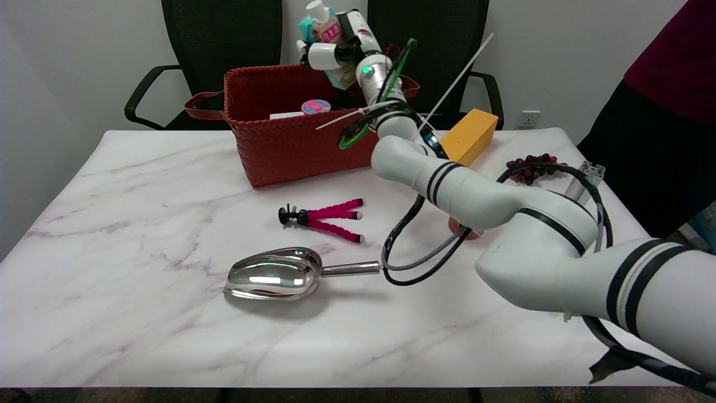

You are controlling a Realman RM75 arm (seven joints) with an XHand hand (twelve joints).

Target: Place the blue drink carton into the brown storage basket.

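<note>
Aloft, boxy blue carton (320, 25) in the hand's (330, 47) closed fingers, above the woven brown basket (279, 140).

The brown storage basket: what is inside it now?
Inside the brown storage basket a round pink item and a white edge show. The front wall hides everything lower. The right hand holds the blue drink carton above it.

Legible markings: none.
The blue drink carton (327, 28), held above the brown storage basket (291, 140), carries pink and white printing too blurred to read; the round pink-lidded item (316, 106) inside that basket shows a pattern with no decipherable letters; the yellow block (471, 136) just right of the basket shows plain faces.
</note>
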